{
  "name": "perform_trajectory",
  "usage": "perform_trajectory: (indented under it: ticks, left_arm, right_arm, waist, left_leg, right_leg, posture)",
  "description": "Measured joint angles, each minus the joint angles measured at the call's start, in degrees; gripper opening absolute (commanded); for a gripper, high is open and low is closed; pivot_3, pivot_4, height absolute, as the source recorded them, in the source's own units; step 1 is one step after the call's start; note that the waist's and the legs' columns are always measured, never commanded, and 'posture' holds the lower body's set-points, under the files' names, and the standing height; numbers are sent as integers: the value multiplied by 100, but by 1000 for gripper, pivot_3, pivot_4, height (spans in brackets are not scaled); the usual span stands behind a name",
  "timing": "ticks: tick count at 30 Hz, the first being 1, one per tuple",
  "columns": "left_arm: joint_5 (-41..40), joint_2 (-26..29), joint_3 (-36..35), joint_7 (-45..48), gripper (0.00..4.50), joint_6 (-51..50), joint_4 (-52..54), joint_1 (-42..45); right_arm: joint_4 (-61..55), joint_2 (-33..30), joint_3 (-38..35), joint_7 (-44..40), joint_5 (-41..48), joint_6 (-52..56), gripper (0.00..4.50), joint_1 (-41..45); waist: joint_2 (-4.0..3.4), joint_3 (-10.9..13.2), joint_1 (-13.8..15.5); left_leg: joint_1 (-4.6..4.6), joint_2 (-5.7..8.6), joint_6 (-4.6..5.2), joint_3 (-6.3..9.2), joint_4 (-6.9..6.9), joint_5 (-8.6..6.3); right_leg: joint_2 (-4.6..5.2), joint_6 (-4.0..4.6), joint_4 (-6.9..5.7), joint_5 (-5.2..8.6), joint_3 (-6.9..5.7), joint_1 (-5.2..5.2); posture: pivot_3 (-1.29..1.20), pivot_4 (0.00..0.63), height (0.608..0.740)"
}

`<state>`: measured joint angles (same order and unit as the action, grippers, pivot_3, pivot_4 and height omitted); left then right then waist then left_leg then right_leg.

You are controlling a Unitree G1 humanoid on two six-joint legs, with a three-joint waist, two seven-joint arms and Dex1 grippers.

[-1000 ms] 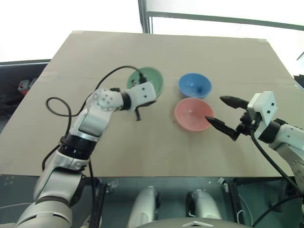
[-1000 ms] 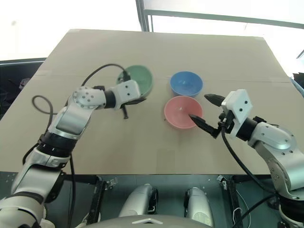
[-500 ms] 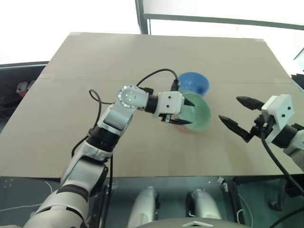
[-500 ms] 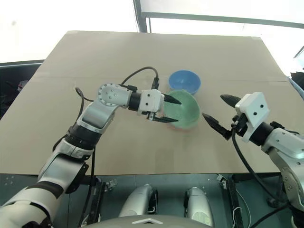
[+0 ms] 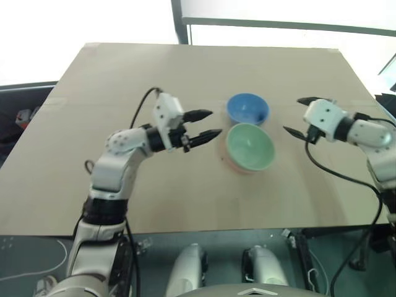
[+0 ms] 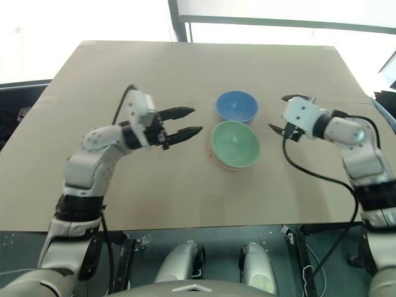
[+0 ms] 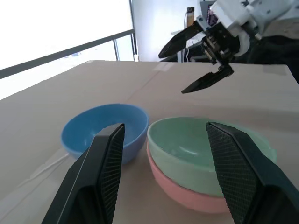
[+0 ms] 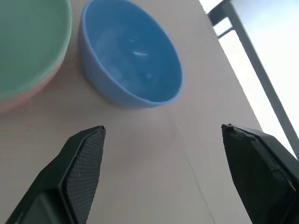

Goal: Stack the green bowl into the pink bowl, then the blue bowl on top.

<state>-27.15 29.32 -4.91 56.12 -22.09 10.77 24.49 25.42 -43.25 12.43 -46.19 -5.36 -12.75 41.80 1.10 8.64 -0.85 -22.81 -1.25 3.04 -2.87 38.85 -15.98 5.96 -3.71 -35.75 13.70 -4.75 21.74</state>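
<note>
Green bowl (image 5: pixel 250 145) now sits nested in the pink bowl (image 7: pixel 187 189); my left pincer (image 5: pixel 205 124), spread and empty, has withdrawn, while my spread right pincer (image 5: pixel 298 116) moves toward the blue bowl (image 5: pixel 247 109).

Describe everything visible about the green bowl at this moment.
The green bowl is small, round, pale mint green, smooth and plain, with a glossy plastic or ceramic look. It sits upright, nested inside the pink bowl, whose rim and lower wall show beneath it. It looks empty. The stack rests on the tan table, just in front of the blue bowl, which stands close beside it. The left gripper is open beside it and the right gripper is open nearby; neither touches it.
</note>
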Motion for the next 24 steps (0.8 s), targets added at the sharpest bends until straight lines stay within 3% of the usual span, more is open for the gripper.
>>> perform_trajectory:
  ticks: [3,4,7,21,24]
  left_arm:
    - [-425,138,-438,-53,2937,-171,333,-576]
    - [-580,210,-581,-78,3468,-293,432,-736]
    - [-966,428,-931,-210,4397,-598,726,-1209]
    - [-1228,591,-1105,-717,4397,-697,1152,-1858]
    - [-1234,608,-1109,-745,4500,-683,1223,-1912]
  right_arm:
    - [1406,268,412,-105,-490,-1028,4155,600]
    - [1741,346,527,-109,-621,-1313,4155,733]
    - [2663,620,800,-93,-1017,-2123,4155,1159]
    - [4254,1223,1326,920,-2244,-3084,4155,2269]
    - [4351,1260,1373,1022,-2375,-3127,3490,2328]
  waist:
    - [-3,3,-5]
    - [-5,4,5]
    - [-8,7,7]
    - [-14,9,-16]
    - [-14,9,-10]
  left_leg:
    - [-1,-2,-3,3,-4,1]
    - [-1,-3,-4,6,-5,2]
    - [-1,-1,-5,5,-2,2]
    - [8,-1,-14,7,-10,7]
    - [8,-1,-14,7,-12,7]
  right_leg:
    - [0,1,3,0,-4,0]
    - [0,1,5,0,-7,-1]
    - [3,1,8,0,-9,-5]
    - [0,2,4,0,-11,-8]
    - [0,2,5,0,-11,-8]
  posture:
    - [0,150,740]
    - [0,150,740]
    - [0,150,740]
    - [0,150,740]
    - [0,150,740]
